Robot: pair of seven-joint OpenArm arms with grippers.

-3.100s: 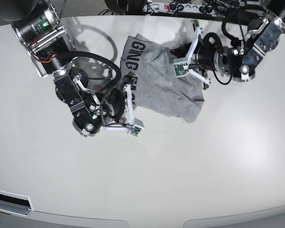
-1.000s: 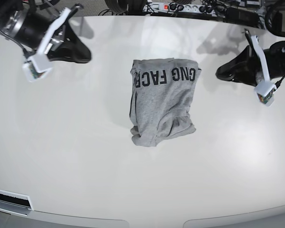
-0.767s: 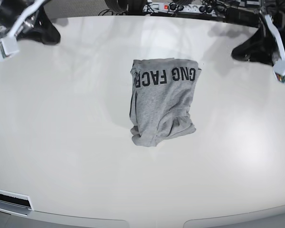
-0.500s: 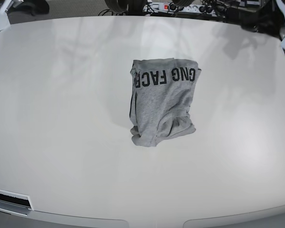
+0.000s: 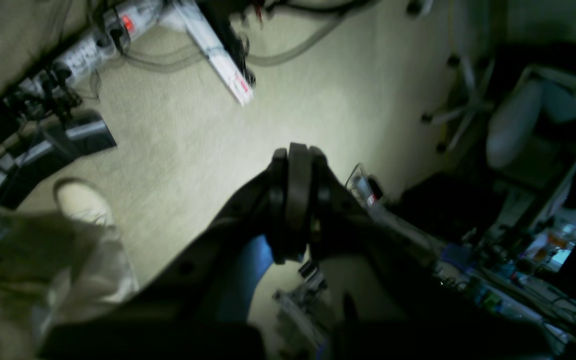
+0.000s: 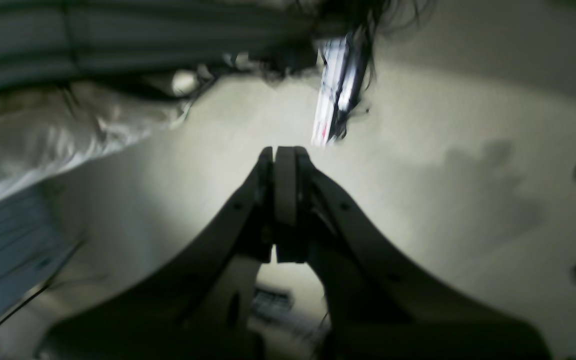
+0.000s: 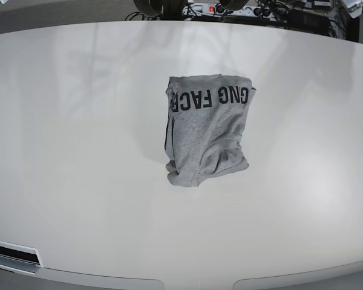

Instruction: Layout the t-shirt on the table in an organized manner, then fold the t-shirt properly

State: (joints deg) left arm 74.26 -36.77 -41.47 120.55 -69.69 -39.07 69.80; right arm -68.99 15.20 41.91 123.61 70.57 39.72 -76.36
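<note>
One grey t-shirt (image 7: 207,128) lay folded near the middle of the white worktop (image 7: 78,151), toward its far edge, its black lettering partly hidden, reading "GNG FACE" upside down. Both end effectors, left (image 5: 295,200) and right (image 6: 283,200), were clenched empty over blurred floor.

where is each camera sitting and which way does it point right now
base: high above, looking down on the table and the folded t-shirt; no arm over it.
left wrist: behind the left claw, shut, facing carpeted floor, a power strip and a chair.
right wrist: behind the right claw, shut, facing blurred floor.
shared: both wrist views show floor, not the shirt.
</note>
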